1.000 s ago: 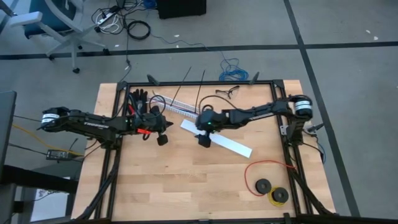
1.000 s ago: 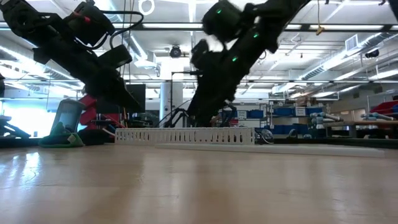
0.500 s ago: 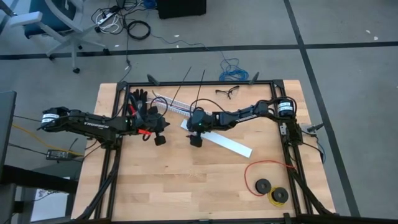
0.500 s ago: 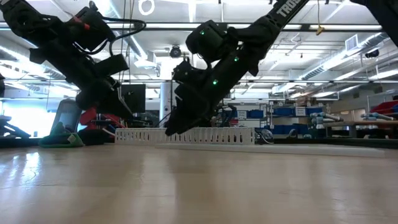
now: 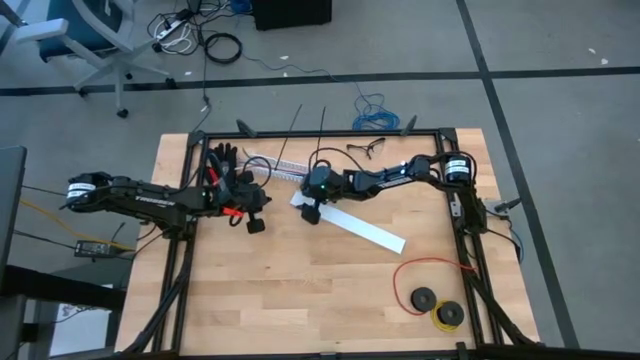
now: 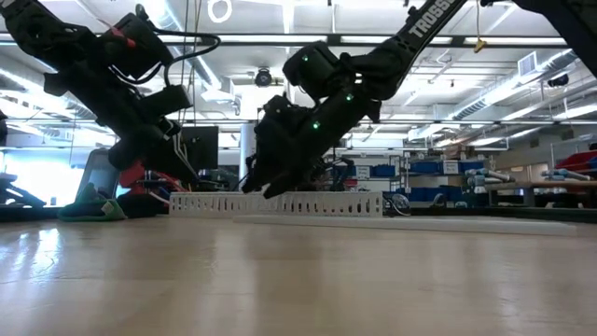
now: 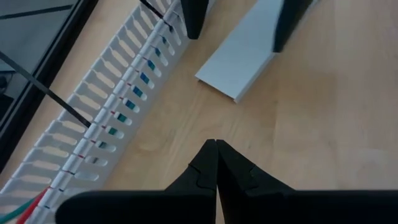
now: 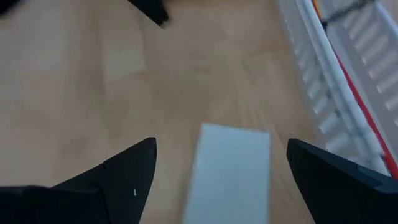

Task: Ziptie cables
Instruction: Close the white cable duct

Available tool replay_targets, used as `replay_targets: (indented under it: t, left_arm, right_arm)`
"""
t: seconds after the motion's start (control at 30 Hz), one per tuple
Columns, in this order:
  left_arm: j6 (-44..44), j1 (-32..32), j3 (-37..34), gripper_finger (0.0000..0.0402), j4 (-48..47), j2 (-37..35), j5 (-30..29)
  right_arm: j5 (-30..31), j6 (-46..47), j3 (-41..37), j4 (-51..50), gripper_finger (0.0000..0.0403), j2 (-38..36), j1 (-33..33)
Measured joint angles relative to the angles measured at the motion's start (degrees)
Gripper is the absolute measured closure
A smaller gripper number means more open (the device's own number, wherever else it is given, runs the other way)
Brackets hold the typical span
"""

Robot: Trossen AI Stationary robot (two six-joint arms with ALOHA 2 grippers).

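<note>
A white slotted channel (image 5: 278, 174) lies near the table's far edge. Thin coloured cables (image 7: 122, 109) run inside it, showing through the slots, and red and green strands (image 7: 26, 209) run out of its end. A flat white strip (image 5: 356, 228) lies slanted at the table's middle. My right gripper (image 8: 222, 177) is open and low over the strip's left end (image 8: 231, 160), one finger on either side of it; I see no touch. My left gripper (image 7: 216, 147) is shut and empty, over bare wood left of that end (image 7: 238, 62), near the channel.
Two black zip ties (image 5: 322, 133) stick out past the far edge from the channel. Glasses (image 5: 366, 148) lie at the far edge. A red wire loop with black spools (image 5: 432, 288) sits at the near right. Dark frame rails (image 5: 176, 270) run along both sides.
My right gripper has gone down and toward the table's left edge, along the flat white strip to its left end, staying open. The strip and the channel have not moved.
</note>
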Motion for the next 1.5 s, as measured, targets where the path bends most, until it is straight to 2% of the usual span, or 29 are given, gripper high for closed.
replay_targets:
  t: [0.1,0.2,0.3,0.57,0.8,1.0,1.5]
  left_arm:
    - [0.9,0.3,0.0,0.0394,-0.1,0.0,0.0]
    - [1.3,0.3,0.0,0.0394,-0.6,0.0,0.0]
    - [1.4,0.3,0.0,0.0394,-0.7,0.0,0.0]
    - [1.4,0.3,0.0,0.0394,-0.7,0.0,0.0]
    - [1.4,0.3,0.0,0.0394,-0.6,0.0,0.0]
    - [1.4,0.3,0.0,0.0394,0.0,0.0,0.0]
    - [1.4,0.3,0.0,0.0394,0.2,0.0,0.0]
  right_arm:
    - [-0.5,-0.5,0.0,1.5,0.0057,0.0,0.9]
    - [-0.3,-5.1,0.0,1.5,0.0057,0.0,1.6]
    - [2.4,-5.6,0.0,1.4,0.0057,0.0,1.9]
    - [4.1,-1.1,0.0,0.5,0.0057,2.5,1.4]
    - [8.0,-1.5,0.0,-2.3,0.0058,3.6,1.3]
    - [7.4,-1.5,0.1,-4.2,0.0061,3.6,1.3]
    - [5.4,-2.4,0.1,-5.4,0.0173,3.6,1.6]
